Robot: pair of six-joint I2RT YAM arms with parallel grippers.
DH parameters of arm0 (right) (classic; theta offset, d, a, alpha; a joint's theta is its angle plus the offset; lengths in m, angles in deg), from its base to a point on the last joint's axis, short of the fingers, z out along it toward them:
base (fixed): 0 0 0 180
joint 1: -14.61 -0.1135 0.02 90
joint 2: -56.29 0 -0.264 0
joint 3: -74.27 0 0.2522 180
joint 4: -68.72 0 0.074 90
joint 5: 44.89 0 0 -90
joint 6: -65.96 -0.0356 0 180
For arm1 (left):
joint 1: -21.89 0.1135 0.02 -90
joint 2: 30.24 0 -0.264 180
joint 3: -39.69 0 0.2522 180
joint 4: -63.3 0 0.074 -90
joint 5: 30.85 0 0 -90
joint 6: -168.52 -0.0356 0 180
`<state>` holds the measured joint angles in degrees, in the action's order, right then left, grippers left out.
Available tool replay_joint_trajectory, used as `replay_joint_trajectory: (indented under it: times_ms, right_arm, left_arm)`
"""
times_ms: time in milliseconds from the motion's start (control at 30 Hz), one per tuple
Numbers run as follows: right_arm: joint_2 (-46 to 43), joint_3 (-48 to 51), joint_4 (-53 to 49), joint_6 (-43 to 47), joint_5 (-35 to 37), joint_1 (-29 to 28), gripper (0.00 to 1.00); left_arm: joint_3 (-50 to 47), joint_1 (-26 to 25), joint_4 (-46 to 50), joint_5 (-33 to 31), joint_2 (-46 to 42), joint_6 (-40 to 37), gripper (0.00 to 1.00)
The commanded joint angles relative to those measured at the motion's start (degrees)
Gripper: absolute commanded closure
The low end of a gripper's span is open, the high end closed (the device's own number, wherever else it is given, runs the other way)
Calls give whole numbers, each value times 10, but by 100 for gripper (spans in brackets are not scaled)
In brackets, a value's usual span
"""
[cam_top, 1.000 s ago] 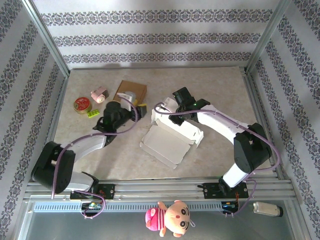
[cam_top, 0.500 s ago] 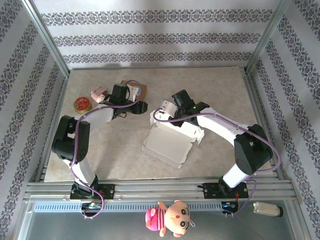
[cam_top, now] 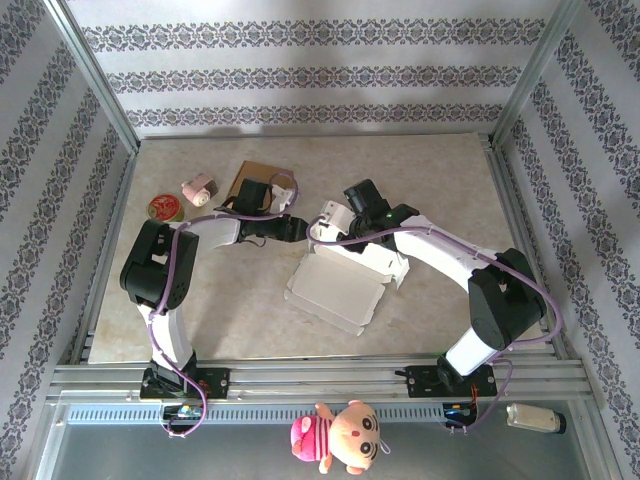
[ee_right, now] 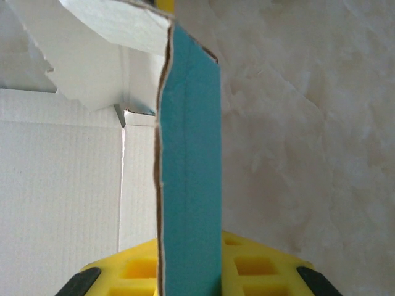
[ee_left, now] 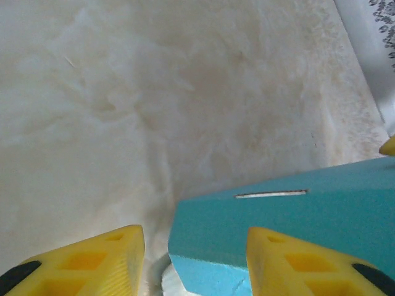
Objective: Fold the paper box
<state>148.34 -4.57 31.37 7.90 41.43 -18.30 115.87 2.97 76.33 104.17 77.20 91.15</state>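
Note:
The paper box [cam_top: 335,288], white inside and teal outside, lies half unfolded at the table's middle. My right gripper [cam_top: 345,215] is at its far edge. In the right wrist view it [ee_right: 191,274] is shut on an upright teal wall [ee_right: 190,154], with a white flap [ee_right: 105,31] leaning off the top. My left gripper [cam_top: 296,229] is at the box's far left corner. In the left wrist view its yellow fingers [ee_left: 92,262] stand open around a teal corner [ee_left: 247,222] with a slit in it. The left finger is clear of the teal face.
A brown cardboard piece [cam_top: 262,177], a pink roll [cam_top: 200,188] and a red round tin [cam_top: 163,208] lie at the far left. A plush toy [cam_top: 340,435] hangs on the front rail. Metal frame posts and patterned walls ring the table [cam_top: 440,170].
My left arm has swung right, from beside the brown cardboard to the box's far left corner, and its jaws have narrowed. The right gripper keeps its hold; the box shifted slightly.

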Motion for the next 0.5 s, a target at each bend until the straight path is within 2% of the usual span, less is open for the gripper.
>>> replay_joint_trajectory:
  times_ms: [0,267,333,467]
  right_arm:
    - [-6,11,18,10,13,-5,83]
    - [-10,25,23,10,16,-7,82]
    - [-14,32,26,13,18,-7,82]
    - [-21,39,24,19,16,-7,82]
  left_arm:
    - [-13,-13,-52,36,-22,38,53]
    - [-61,-38,-77,4,-17,32,52]
    - [-86,-38,-95,-15,-30,26,47]
    - [-126,-38,-122,-54,-74,-36,42]
